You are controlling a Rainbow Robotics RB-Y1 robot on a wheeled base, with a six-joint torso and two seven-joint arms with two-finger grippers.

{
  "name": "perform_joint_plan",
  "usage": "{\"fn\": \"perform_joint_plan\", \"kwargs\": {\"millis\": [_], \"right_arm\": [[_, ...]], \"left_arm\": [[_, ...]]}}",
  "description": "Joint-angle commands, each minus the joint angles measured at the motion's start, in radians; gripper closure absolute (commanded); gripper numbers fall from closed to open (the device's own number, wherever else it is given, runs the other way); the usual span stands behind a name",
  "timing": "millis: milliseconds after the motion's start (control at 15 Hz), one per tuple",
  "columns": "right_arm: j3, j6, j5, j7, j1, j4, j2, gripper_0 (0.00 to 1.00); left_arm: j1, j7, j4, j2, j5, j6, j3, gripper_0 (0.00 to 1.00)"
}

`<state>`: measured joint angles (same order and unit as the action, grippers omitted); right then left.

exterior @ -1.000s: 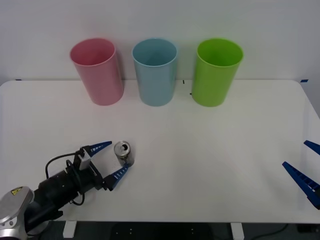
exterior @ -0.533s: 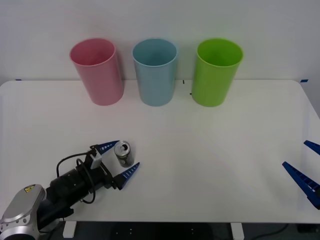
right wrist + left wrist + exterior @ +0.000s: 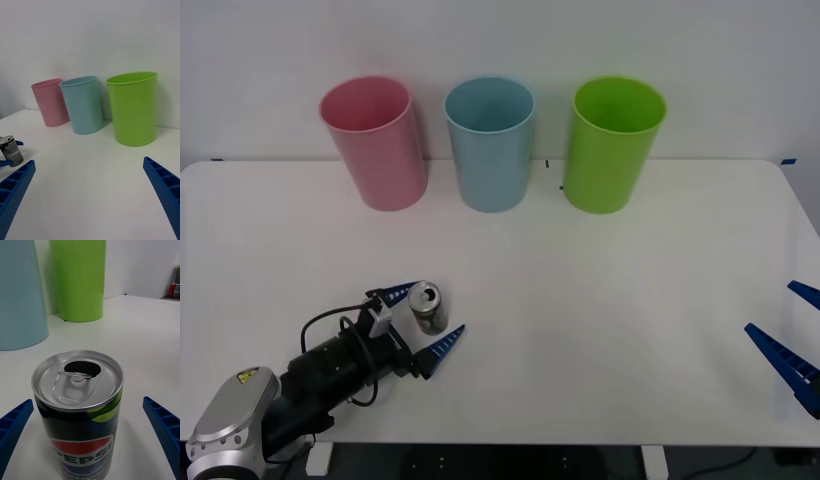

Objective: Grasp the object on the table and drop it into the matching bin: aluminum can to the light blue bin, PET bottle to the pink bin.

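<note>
Blue left gripper (image 3: 423, 322) fingers spread wide, flanking the upright aluminum can (image 3: 427, 307) with gaps.

plain white wall (image 3: 700, 50) behind; perhaps a dark shelf (image 3: 173, 296) far off.

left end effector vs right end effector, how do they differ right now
The left end effector reaches over the table near its front-left, open fingers either side of the upright aluminum can. The right end effector sits at the table's right edge with nothing between its fingers. The left shows its black wrist and cable; the right shows just its fingers. Both have blue ribbed fingers, open.
</note>
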<state>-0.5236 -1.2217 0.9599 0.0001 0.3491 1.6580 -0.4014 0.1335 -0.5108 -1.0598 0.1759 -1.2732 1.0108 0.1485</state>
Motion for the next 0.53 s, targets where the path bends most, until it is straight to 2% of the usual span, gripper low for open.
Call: {"fn": "perform_joint_plan", "kwargs": {"millis": [67,133,533], "right_arm": [[0.0,0.0,0.0,0.0,0.0,0.0,0.0,0.0],[0.0,0.0,0.0,0.0,0.0,0.0,0.0,0.0],[0.0,0.0,0.0,0.0,0.0,0.0,0.0,0.0]], "left_arm": [[0.0,0.002,0.0,-0.004,0.003,-0.003,-0.001,0.85],[0.0,0.0,0.0,-0.007,0.003,-0.001,-0.001,1.0],[-0.002,0.0,0.0,-0.007,0.006,-0.001,-0.001,1.0]]}}
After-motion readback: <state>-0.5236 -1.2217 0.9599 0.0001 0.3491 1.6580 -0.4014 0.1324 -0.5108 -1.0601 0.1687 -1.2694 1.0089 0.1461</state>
